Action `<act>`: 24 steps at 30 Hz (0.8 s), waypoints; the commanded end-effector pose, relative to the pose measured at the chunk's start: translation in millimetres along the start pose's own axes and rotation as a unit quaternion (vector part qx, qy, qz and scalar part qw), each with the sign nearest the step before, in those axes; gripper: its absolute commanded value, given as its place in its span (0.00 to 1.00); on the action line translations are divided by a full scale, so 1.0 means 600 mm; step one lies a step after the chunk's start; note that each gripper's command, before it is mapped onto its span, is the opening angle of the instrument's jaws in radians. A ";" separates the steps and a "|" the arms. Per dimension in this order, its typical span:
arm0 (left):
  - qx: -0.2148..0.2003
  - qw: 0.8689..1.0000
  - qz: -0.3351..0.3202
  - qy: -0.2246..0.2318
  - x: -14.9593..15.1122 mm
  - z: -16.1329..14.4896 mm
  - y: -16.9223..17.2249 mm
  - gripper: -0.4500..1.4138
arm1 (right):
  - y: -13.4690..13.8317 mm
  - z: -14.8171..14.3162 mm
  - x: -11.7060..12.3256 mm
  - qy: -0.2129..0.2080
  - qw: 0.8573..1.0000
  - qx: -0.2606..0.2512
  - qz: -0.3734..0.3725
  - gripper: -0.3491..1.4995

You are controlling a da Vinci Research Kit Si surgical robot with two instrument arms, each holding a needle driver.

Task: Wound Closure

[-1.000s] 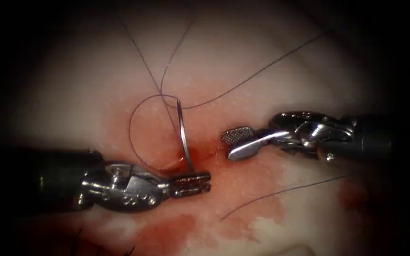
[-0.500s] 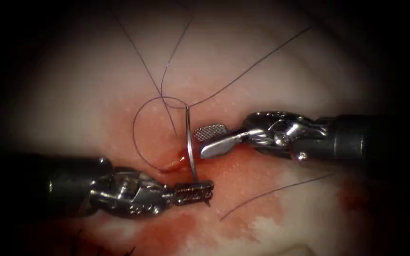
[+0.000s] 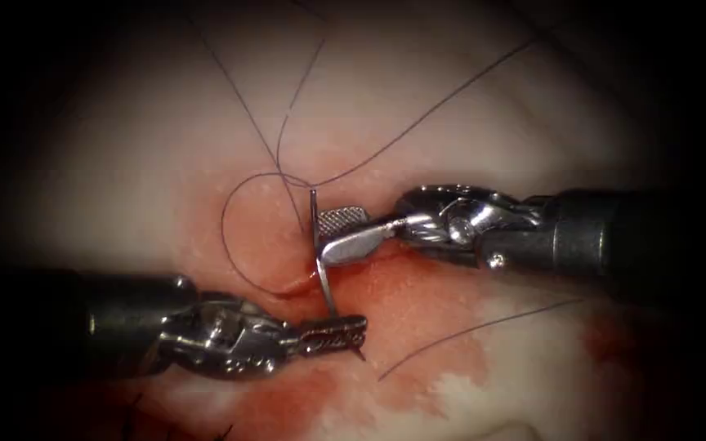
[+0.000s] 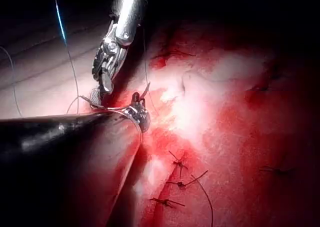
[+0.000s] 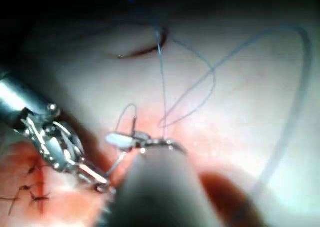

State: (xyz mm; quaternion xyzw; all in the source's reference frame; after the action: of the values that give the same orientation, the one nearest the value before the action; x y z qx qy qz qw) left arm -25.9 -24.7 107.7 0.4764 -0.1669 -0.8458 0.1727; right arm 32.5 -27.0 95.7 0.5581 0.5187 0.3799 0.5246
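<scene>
The needle (image 3: 320, 253) stands nearly upright over the cut, a thin steel curve. Its lower end is clamped in the left tool (image 3: 332, 335), whose jaws are clenched on it close to the point, and a short dark tip pokes out just beneath them. Whether the shaft touches the tissue (image 3: 467, 106) where it crosses the wet patch is hard to make out; no part of it looks buried.

The right tool (image 3: 332, 235) comes in from the right with its jaws parted around the needle's upper part, one ridged face turned up and the smooth one just under it. They sit right against the steel, but I cannot tell whether they grip it yet. In the left wrist view the needle (image 4: 107, 108) is a faint bright line between the two tools, the right tool (image 4: 97, 94) reaching down to it. In the right wrist view the arm's own shaft hides much of its jaws.

The thread (image 3: 243, 237) leaves the needle's top end, makes a loop on the left of the cut, then several strands run up into the dark edge and are cut off there. A loose strand (image 3: 475, 331) lies on the right. Red fluid (image 3: 418, 310) pools around and below the cut, and dark knotted stitches (image 4: 177, 179) sit further along.
</scene>
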 end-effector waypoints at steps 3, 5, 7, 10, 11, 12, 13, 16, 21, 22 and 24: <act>0.000 1.000 -0.001 0.001 0.0000 0.0009 0.0003 0.00 | 0.0013 0.0011 0.0001 0.000 1.000 0.001 0.000 0.70; 0.000 1.000 -0.001 0.001 0.0000 0.0009 0.0003 0.00 | 0.0014 0.0011 0.0001 0.000 1.000 0.001 0.000 0.70; 0.000 1.000 -0.001 0.001 0.0000 0.0008 0.0003 0.00 | 0.0015 0.0010 0.0001 0.000 1.000 0.001 0.000 0.70; 0.000 1.000 0.002 0.001 0.0001 0.0009 0.0003 0.00 | 0.0013 0.0015 -0.0001 -0.001 1.000 0.002 0.000 0.70; 0.000 1.000 0.002 0.001 0.0001 0.0009 0.0003 0.00 | 0.0012 0.0017 -0.0002 -0.004 1.000 0.003 0.000 0.69; 0.000 1.000 0.002 0.001 0.0001 0.0009 0.0003 0.00 | 0.0011 0.0021 -0.0005 -0.005 1.000 0.005 0.002 0.68; 0.000 1.000 0.002 0.001 0.0001 0.0009 0.0003 0.00 | 0.0012 0.0023 -0.0006 -0.006 1.000 0.004 0.002 0.68; 0.000 1.000 0.002 0.000 0.0001 0.0009 0.0002 0.00 | 0.0014 0.0027 -0.0008 -0.007 1.000 0.005 0.001 0.68; 0.000 1.000 0.004 0.000 0.0003 0.0008 0.0002 0.00 | 0.0023 0.0029 -0.0011 -0.011 1.000 0.004 0.002 0.44; 0.000 1.000 0.004 0.000 0.0003 0.0008 0.0002 0.00 | 0.0024 0.0027 -0.0010 -0.015 1.000 0.007 0.005 0.17; 0.000 1.000 0.004 0.000 0.0003 0.0008 0.0002 0.00 | 0.0027 0.0024 -0.0005 -0.015 1.000 0.015 0.000 0.00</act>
State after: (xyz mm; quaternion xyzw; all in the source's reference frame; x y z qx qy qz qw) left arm -25.8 -24.8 107.2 0.4756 -0.1691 -0.8447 0.1777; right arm 33.4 -27.8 96.8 0.5740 0.5138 0.3653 0.5226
